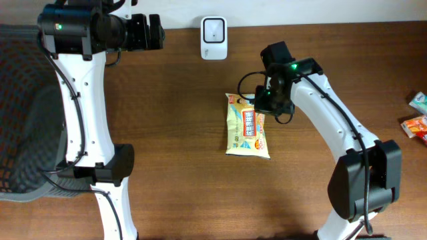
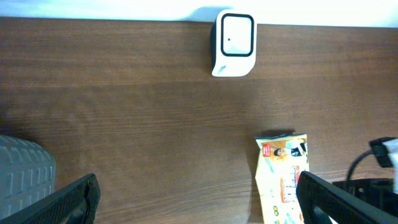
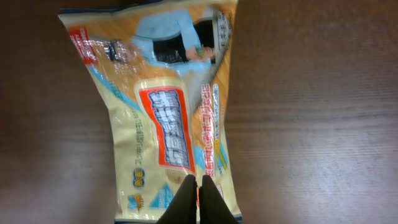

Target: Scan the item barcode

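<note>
The right pincer (image 3: 198,186) is pressed together, its two tips side by side with no gap. The tips show right over the pack (image 3: 168,118), in the air well above it. No bit of wrapper is caught between them, and they do not touch it. The pack lies flat on the surface (image 3: 311,124) under the pincer, picture side up. No barcode shows on this side, so it is likely underneath.

Here is what could go wrong. If the tips catch only a thin fold, the shiny wrapper may slide out when the arm lifts, and the pack falls back. If they catch nothing, the arm goes up alone. The pack looks soft, so it may hang and bend, and a bent barcode is hard to read. If the pack is not turned over, the wrong side faces the scanner (image 1: 213,37), which stands ahead of the pincer and a bit to its left.

A black cable (image 1: 244,83) loops just beside the pincer, near the pack's far corner. It could catch that corner and drag the pack.

The left pincer (image 2: 196,186) is spread wide with nothing in it, far off to the left, so it should not get in the way.
</note>
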You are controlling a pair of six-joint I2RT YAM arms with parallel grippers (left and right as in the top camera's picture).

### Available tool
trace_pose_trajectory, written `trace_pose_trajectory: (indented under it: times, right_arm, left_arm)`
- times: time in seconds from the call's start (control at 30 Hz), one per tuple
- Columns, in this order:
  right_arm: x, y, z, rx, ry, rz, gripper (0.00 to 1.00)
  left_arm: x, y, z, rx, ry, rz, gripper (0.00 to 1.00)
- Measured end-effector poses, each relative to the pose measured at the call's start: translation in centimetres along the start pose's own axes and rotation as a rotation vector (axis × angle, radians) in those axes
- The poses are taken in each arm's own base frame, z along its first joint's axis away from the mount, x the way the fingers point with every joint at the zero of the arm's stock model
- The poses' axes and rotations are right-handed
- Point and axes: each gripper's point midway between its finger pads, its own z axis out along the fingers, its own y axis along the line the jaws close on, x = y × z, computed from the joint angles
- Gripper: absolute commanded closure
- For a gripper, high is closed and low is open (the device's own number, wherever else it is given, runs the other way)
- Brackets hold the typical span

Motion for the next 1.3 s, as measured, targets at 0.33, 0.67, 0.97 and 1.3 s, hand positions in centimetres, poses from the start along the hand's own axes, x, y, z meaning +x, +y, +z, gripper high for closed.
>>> trace_pose_trajectory:
  times: [0.33,0.67,0.97,1.3]
  right_arm:
    - [2.9,-0.8,4.7,0.006,0.116,0.036,0.92]
    - [9.7,-0.5,8.1,-0.058,0.248,0.078,0.96]
    - [-0.9,0.5,-2.1,0.069,-0.048,0.074,0.95]
    - [4.6,-3.2,7.0,0.171,0.109,0.079,0.96]
  left_arm:
    - [0.1,0.0,0.0,0.000,0.003,-0.001,0.01]
    - [0.0,0.0,0.0,0.000,0.000,0.000,0.01]
    - [0.0,0.0,0.0,0.000,0.000,0.000,0.01]
    - [0.0,0.0,0.0,0.000,0.000,0.000,0.01]
